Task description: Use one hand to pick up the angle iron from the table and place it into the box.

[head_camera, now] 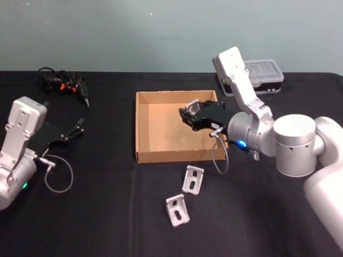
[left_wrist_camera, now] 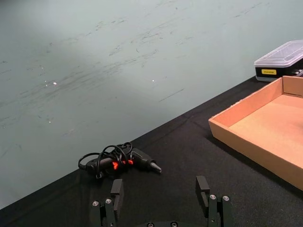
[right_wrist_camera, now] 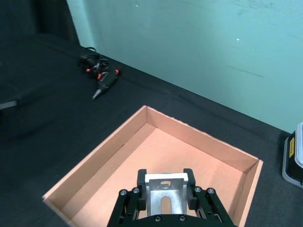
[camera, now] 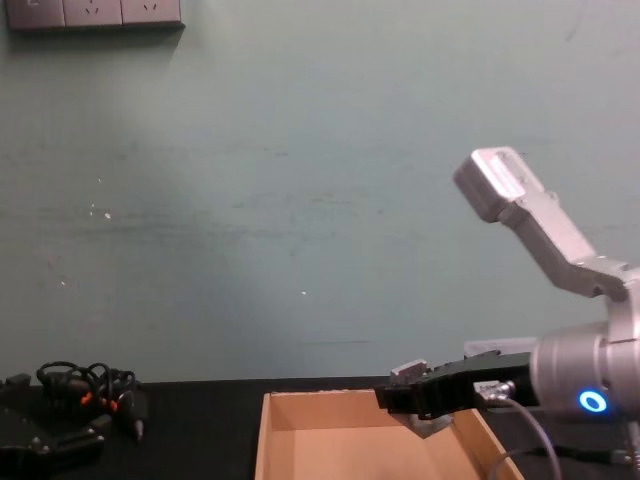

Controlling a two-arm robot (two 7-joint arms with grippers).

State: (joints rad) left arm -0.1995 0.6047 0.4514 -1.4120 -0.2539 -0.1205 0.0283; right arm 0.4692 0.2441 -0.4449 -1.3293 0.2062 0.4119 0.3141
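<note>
1. Over the box's (head_camera: pixel 137 128) right half, one angle iron (right_wrist_camera: pixel 163 203) is clamped between the fingers of the right gripper (head_camera: pixel 188 115). It hangs off the table (head_camera: pixel 107 214) and, as far as we can judge, above the box's floor without touching it.
2. We take the pick-up as done and the carry as nearly done. What is left is to lower the piece inside the walls and let it go.
3. Just in front of the box's near wall, around its middle, two more angle irons lie on the table, a nearer one (head_camera: pixel 193 179) and a farther one (head_camera: pixel 177 209), slightly apart. We count three angle irons in all.
4. Well to the left of the box the left gripper (head_camera: pixel 75 130) sits idle, its fingers spread and holding nothing.
5. Beyond that we count one box, two grippers, one clear-lidded case (head_camera: pixel 262 75) past the box's far right corner, and one black corded tool (head_camera: pixel 67 83) well off past its far left corner.
</note>
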